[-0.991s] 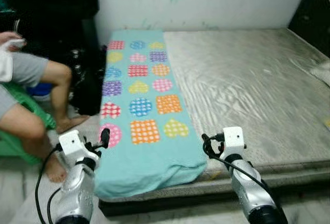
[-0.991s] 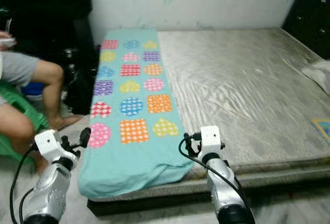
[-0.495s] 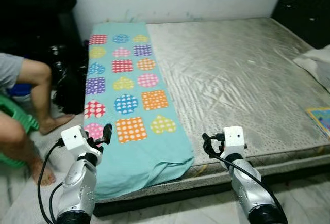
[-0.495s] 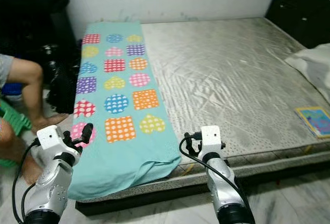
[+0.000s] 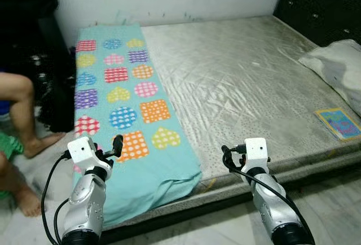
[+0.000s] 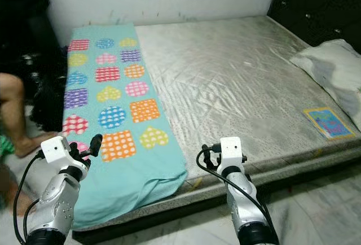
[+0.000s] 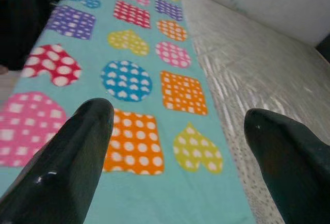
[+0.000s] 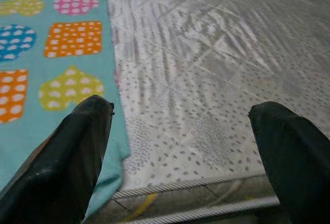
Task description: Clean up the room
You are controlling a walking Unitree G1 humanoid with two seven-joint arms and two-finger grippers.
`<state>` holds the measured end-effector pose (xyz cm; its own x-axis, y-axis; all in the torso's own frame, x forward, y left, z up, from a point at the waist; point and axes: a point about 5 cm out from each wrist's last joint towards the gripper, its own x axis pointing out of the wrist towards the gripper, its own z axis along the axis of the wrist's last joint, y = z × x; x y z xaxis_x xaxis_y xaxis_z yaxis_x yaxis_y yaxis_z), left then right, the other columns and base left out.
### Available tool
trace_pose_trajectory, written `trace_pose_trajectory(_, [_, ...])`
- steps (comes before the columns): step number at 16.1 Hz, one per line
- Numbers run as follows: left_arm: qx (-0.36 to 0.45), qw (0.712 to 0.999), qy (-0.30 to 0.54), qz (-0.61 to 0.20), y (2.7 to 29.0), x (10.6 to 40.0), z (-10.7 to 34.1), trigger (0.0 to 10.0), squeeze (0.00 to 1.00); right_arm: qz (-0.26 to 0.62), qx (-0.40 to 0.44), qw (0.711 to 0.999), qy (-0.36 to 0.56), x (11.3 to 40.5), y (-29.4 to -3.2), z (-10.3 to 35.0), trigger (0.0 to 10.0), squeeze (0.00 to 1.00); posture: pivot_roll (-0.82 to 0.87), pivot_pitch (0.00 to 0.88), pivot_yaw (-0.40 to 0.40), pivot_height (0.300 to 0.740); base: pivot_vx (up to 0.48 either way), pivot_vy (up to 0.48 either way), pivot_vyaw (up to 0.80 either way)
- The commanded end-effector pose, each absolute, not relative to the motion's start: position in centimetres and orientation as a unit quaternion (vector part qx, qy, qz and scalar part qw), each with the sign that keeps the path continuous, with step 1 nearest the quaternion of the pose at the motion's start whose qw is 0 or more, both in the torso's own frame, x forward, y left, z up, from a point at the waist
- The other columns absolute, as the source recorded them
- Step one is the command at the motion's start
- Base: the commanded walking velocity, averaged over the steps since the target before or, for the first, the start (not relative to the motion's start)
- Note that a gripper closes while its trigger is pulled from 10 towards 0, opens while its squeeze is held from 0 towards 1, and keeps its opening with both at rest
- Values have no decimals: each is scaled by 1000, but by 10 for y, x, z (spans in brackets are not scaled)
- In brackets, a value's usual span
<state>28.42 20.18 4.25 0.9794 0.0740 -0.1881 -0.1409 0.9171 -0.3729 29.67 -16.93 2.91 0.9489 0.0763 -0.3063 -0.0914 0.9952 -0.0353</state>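
A teal blanket [image 5: 121, 95] printed with dotted coloured hearts and squares lies along the left strip of a bare grey mattress [image 5: 237, 81]. Its near end hangs crumpled over the mattress edge. A white pillow [image 5: 335, 64] rests at the far right, and a small colourful picture book [image 5: 337, 122] lies flat near the right front edge. My left gripper [image 7: 175, 111] is open and hovers above the blanket's near end. Over the mattress's front edge, beside the blanket's border, my right gripper [image 8: 179, 105] is also open. Neither holds anything.
A person's bare legs [image 5: 22, 104] are at the left edge, beside a black bag [image 5: 48, 92] on the floor. A dark studded headboard [image 5: 321, 2] stands at the back right. Pale tiled floor [image 5: 333, 200] runs along the front of the mattress.
The camera has swung to the right, so the pillow and the picture book have come into view and the person has slid to the left edge. Both grippers stay as they were.
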Motion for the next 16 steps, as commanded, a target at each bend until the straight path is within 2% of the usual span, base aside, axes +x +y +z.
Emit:
trace_pose_trajectory(1, [-192,976,87,55,205,282,41,10000,0,42,-24,986,160,297,-169,29,10000,0,-138,16,0,740,0,0,0])
trace_pose_trajectory(10, [-192,976,90,54,205,283,41,10000,0,42,-24,986,162,297,-169,28,10000,0,-137,6,2,740,272,0,0])
trace_pose_trajectory(16, [-191,976,90,52,204,282,40,10000,0,43,-24,985,165,297,-169,27,10000,0,-136,2,2,740,0,0,0])
